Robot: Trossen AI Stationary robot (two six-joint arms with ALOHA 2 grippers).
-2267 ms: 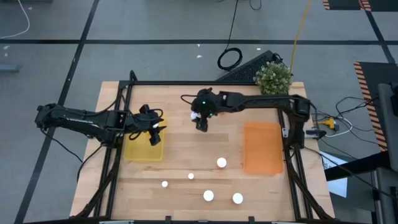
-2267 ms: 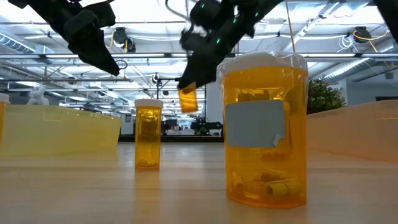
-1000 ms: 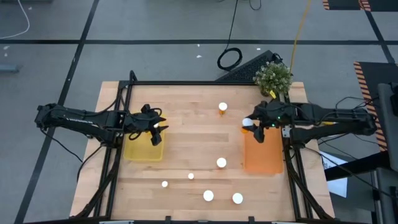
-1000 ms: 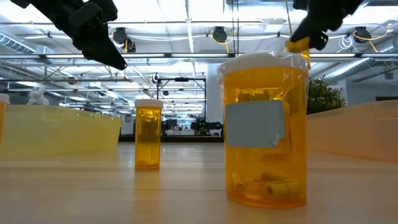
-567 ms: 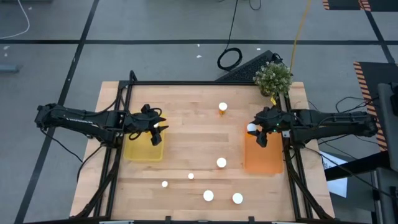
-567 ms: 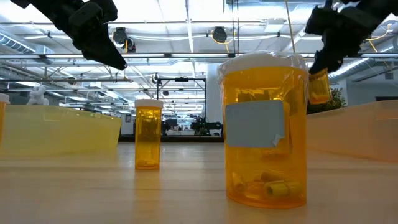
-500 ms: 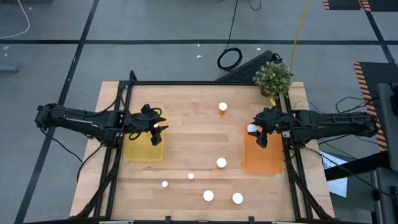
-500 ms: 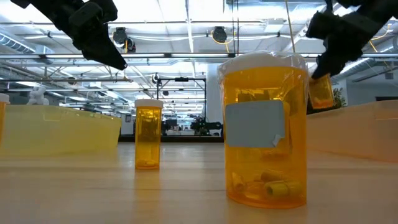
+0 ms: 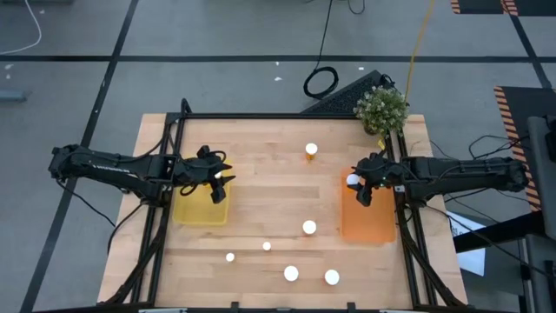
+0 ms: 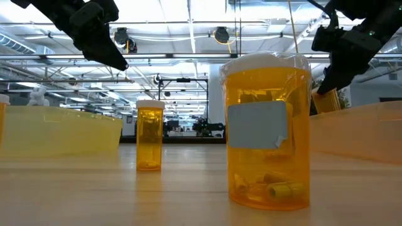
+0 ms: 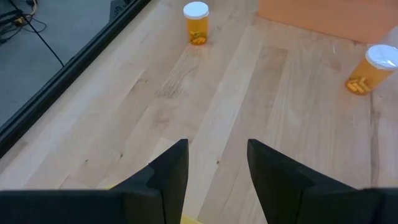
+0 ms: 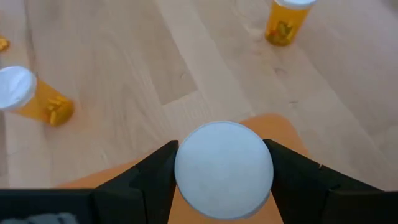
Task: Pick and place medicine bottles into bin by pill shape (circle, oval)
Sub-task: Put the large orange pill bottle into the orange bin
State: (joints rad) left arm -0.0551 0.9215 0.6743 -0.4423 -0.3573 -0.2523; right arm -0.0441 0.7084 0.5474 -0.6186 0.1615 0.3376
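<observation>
While the bottle (image 12: pixel 224 169) is clamped by the right gripper (image 9: pixel 360 184) over the orange bin (image 9: pixel 368 217), it should be lowered inside before release; the left gripper (image 11: pixel 216 163), parted, waits.

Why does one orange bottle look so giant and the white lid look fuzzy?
In the low view, the big amber plastic bottle with a white cap stands right by the camera, so it dwarfs the small amber bottle farther back. In the right wrist view, the round white cap held in the right gripper sits too near the lens, so its edge blurs.
</observation>
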